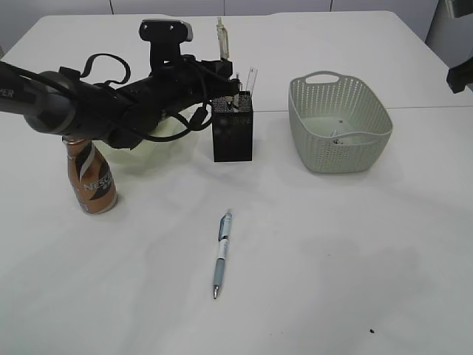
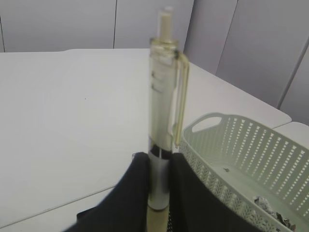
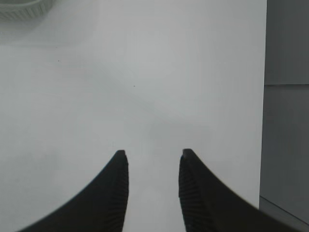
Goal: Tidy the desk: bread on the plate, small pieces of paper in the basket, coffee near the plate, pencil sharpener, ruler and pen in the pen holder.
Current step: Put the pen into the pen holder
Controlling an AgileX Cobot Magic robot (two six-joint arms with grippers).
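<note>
Left pincer (image 2: 159,193) clamped on yellow pen (image 2: 161,121), upright over the holder (image 1: 233,133) for a straight drop-in; right pincer (image 3: 152,166) apart, empty; blue pen (image 1: 222,254) waits on surface (image 1: 332,259).

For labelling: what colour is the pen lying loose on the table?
The pen is light blue and white with a darker grip, clearest in the exterior view.

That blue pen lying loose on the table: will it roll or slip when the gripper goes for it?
The blue pen looks round and slim, so a nudge may roll it; its clip might check that. The smooth barrel could slip between pads. It looks stiff and light.
</note>
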